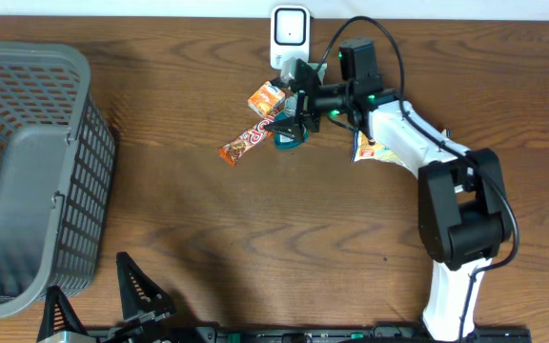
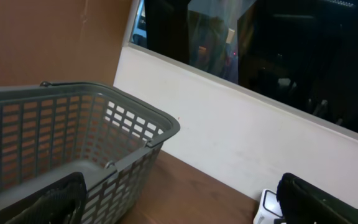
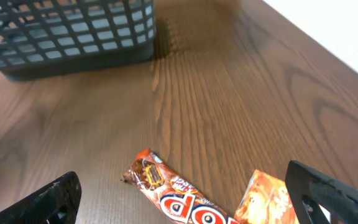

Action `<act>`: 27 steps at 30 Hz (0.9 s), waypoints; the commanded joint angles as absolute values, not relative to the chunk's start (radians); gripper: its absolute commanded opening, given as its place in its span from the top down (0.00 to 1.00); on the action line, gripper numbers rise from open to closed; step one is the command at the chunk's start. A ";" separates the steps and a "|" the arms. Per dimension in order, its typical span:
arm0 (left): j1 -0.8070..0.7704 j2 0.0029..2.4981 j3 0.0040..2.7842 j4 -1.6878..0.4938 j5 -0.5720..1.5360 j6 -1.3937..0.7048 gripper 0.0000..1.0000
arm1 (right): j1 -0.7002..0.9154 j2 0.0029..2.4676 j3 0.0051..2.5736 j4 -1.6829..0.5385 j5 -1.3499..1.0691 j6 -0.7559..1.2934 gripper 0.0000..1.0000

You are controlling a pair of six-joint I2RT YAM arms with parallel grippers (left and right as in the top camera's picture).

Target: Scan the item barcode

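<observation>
Overhead, a brown wooden table [image 1: 255, 238] is filling the frame, and a grey plastic basket [image 1: 27, 171] is sitting at its left edge, slatted walls standing upright and its own grey floor showing plainly (the left wrist camera is looking across its rim from close by). A white wall [image 2: 229, 149] is running along the table's far side, with a dark window [image 2: 291, 50] above it. Bare wood is stretching between the basket and the right arm [image 1: 456, 210], which is reaching from the near right edge toward the far middle. The right gripper [image 1: 289, 112] is hovering, jaws wide apart, just in front of a white scanner [image 1: 291, 33] standing at the far edge. The left gripper [image 1: 98, 300] is sitting at the near left corner beside the basket, jaws likewise spread. A long orange-and-brown candy bar [image 1: 248, 139] is lying flat on the wood below the right gripper, touching neither finger; a small orange packet [image 1: 267, 98] is lying just beside its far end.
</observation>
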State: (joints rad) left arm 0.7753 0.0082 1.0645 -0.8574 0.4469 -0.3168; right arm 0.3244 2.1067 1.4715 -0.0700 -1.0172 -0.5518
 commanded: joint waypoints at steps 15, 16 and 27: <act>0.792 0.003 1.061 -0.860 0.460 -0.308 0.02 | 0.329 2.179 1.476 -0.087 -0.975 -0.466 0.49; 0.792 0.003 1.061 -0.860 0.460 -0.308 0.02 | 0.329 2.179 1.476 -0.101 -0.973 -0.464 0.55; 0.792 0.003 1.061 -0.860 0.460 -0.309 0.02 | 0.328 2.171 1.480 -0.194 -0.884 -0.305 0.99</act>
